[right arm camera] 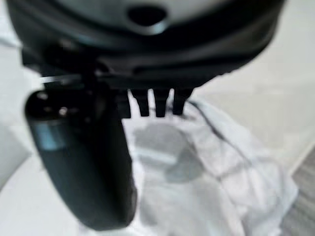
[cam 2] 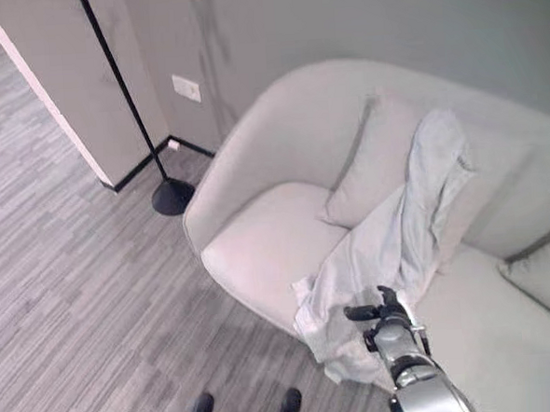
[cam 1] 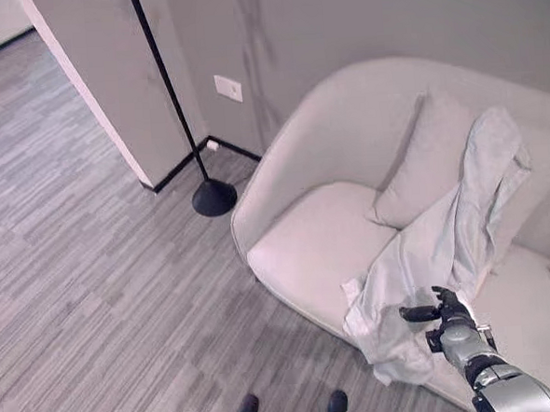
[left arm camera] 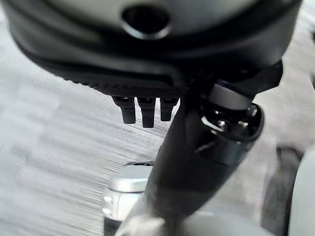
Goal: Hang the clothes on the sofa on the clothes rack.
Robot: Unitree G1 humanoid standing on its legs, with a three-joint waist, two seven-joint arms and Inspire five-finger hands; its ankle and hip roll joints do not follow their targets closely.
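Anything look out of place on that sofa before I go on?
Only the light garment: it is draped crumpled from the sofa backrest down over the seat's front edge, near the cushion. The right hand hovers above its lower end.

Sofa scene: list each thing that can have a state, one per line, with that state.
Shirt: unhung, draped from the sofa's backrest down over the seat edge.
Cushion: leaning against the backrest, partly under the shirt.
Right robot hand: open, over the shirt's lower part, not gripping.
Left robot hand: open, over the floor.
Rack pole: upright, bare.
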